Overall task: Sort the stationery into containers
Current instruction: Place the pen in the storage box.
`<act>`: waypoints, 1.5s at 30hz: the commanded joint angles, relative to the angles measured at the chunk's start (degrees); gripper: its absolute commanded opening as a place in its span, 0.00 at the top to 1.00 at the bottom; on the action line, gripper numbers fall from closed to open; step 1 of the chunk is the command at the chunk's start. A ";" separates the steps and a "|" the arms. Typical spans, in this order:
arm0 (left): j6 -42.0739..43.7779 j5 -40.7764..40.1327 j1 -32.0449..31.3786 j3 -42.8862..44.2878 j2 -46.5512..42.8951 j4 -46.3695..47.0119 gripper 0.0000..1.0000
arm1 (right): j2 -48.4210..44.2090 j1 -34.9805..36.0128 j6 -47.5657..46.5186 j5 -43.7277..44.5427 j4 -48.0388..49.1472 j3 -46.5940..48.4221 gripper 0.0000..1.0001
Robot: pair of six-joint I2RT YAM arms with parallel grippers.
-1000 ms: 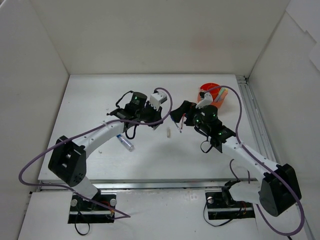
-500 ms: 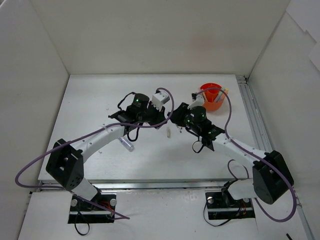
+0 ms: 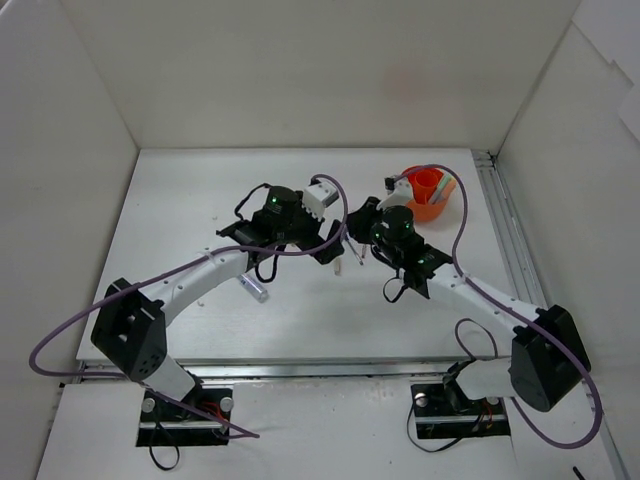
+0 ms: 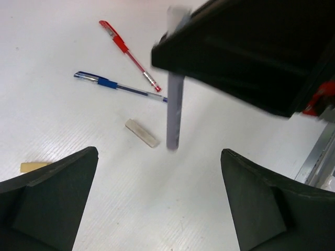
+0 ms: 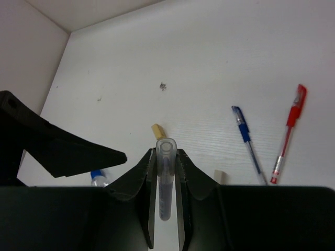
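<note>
My right gripper (image 5: 166, 155) is shut on a slim purple marker (image 5: 165, 183) with a clear cap, held above the table. In the left wrist view the same marker (image 4: 175, 112) hangs upright in front of my left gripper (image 4: 159, 154), whose jaws stand wide open and empty around bare table. The two grippers meet mid-table, left gripper (image 3: 327, 246) beside right gripper (image 3: 354, 224). Below lie a red pen (image 4: 128, 55), a blue pen (image 4: 118, 86) and two beige stubs (image 4: 141, 132) (image 4: 32, 167). The orange pot (image 3: 432, 210) stands at the back right with stationery inside.
A blue-capped clear tube (image 3: 255, 288) lies left of centre by the left forearm. One beige stub (image 3: 338, 266) shows just below the grippers. White walls close in the table, and a metal rail (image 3: 505, 230) runs along its right side.
The right gripper shut on the marker. The left gripper, shut until half a second ago, has opened and let it go.
</note>
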 commanded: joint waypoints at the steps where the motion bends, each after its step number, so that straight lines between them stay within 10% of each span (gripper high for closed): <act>1: 1.56 -3.04 -0.17 3.61 -4.48 1.68 0.00 | -4.79 -1.54 -6.72 8.15 0.57 4.87 1.00; 20: -6.08 -9.01 15.13 -9.92 -16.70 -1.32 0.00 | 14.88 -20.44 -38.27 6.14 -4.26 27.09 1.00; 45: -9.34 -9.99 17.50 -11.68 -14.77 -0.61 0.00 | 23.23 -24.40 -42.15 3.68 6.19 28.16 1.00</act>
